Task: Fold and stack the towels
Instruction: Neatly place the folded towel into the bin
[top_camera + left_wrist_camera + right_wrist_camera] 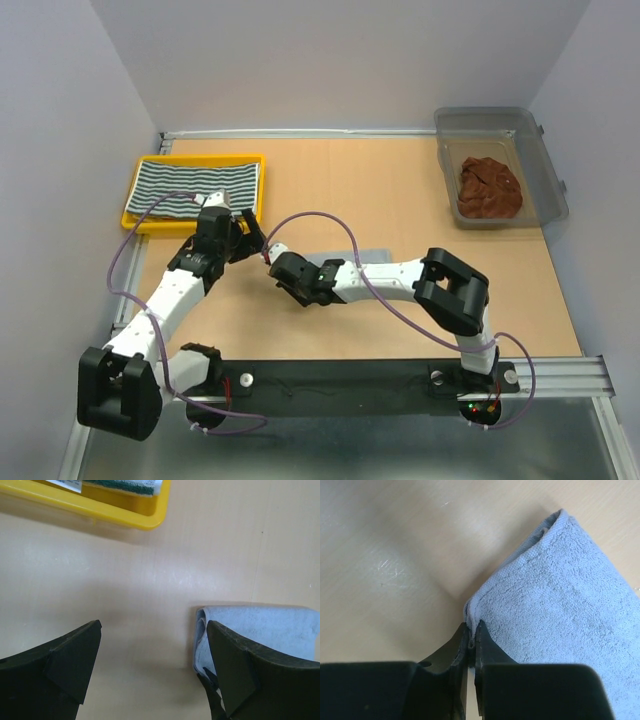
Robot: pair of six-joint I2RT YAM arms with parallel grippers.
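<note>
A plain grey towel (340, 254) lies folded on the table's middle. My right gripper (472, 630) is shut on the near left corner of this grey towel (560, 600), pinching the edge between its fingertips; from above, the right gripper (274, 262) sits at the towel's left end. My left gripper (154, 630) hovers open over bare table just left of the grey towel (270, 627), holding nothing; from above, the left gripper (246, 236) is close beside the right one. A black-white striped towel (197, 186) lies in a yellow tray (150, 224). A rust-brown towel (490, 188) is crumpled in a bin.
The clear plastic bin (490, 125) stands at the back right corner. The yellow tray (125, 517) is just beyond my left gripper. Walls close in the table at the left, back and right. A cable loops over the grey towel.
</note>
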